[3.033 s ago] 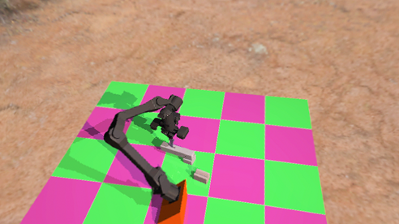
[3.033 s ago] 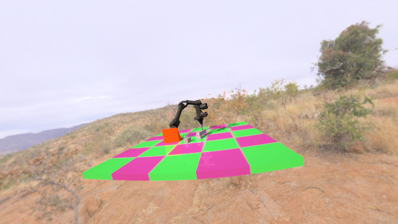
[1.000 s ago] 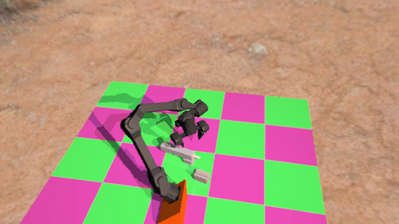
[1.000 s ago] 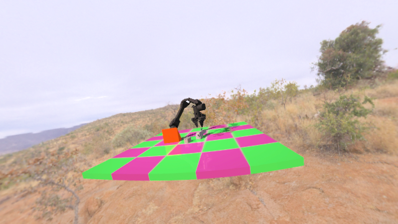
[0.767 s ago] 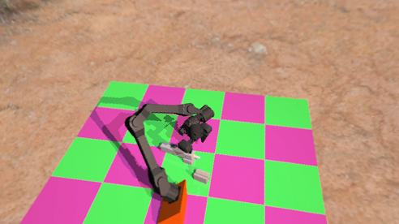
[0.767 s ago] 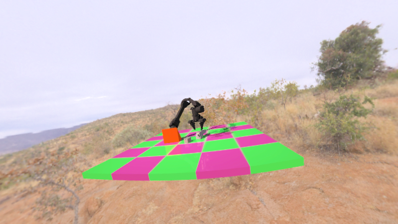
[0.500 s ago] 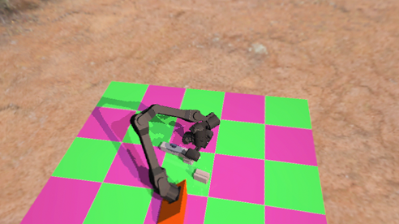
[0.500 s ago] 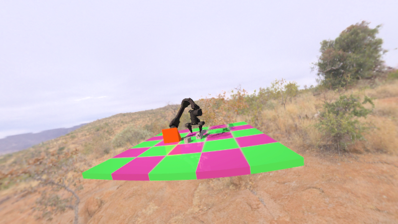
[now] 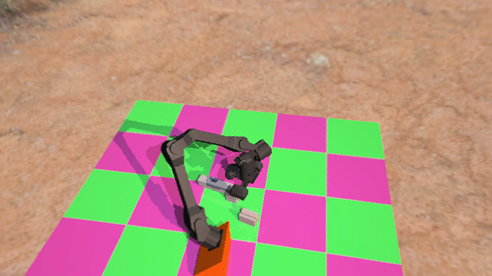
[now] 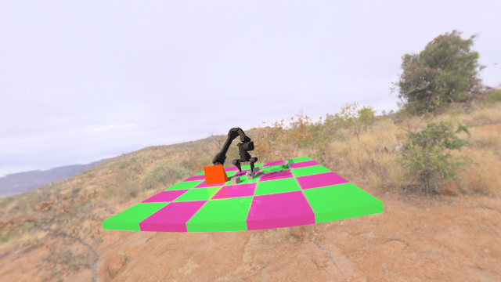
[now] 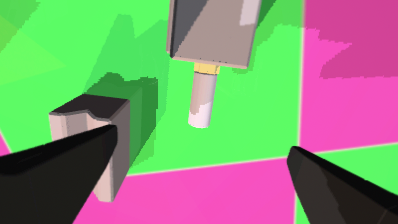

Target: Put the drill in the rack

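Note:
A grey housing block [image 9: 207,182] [image 11: 210,35] lies on the checkered mat [image 9: 292,170], with a small dark key [image 9: 214,180] on its top face. A pale cylindrical drill [image 11: 202,100] with a yellow collar [image 11: 206,68] sticks out of the block's end. In the wrist view the grey rack [image 9: 248,217] [image 11: 95,125], notched on top, stands left of the drill, partly behind my left finger. My gripper [image 9: 239,193] [image 10: 250,172] [image 11: 204,143] is open and empty. It hovers just above the drill's free end, with the fingers spread to either side.
The orange base block [image 9: 214,260] [image 10: 215,174] carries the arm at the mat's near side. The mat [image 10: 274,207] is a raised slab with edges dropping to bare red dirt [image 9: 451,122] all round.

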Controlling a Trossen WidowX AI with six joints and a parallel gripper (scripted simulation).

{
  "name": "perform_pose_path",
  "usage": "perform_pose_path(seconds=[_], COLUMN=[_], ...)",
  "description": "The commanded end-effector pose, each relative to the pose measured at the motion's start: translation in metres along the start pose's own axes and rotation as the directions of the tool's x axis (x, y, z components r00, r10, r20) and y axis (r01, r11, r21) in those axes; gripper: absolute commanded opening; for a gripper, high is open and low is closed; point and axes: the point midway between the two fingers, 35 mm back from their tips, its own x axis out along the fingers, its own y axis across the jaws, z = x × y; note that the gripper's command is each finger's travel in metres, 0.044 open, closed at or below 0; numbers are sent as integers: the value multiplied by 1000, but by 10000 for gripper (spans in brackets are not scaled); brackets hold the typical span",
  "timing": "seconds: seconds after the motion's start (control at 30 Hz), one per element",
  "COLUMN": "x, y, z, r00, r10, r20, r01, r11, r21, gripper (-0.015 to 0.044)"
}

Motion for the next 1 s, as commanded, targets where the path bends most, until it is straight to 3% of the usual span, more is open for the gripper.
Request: perform_pose_path(seconds=[0.0,0.97], x=[8,52], y=[2,4], z=[0,13], r00=[1000,1000], r10=[10,12], r20=[2,5], r01=[-10,-12], r11=[1000,1000], r21=[6,6], gripper=[440,440])
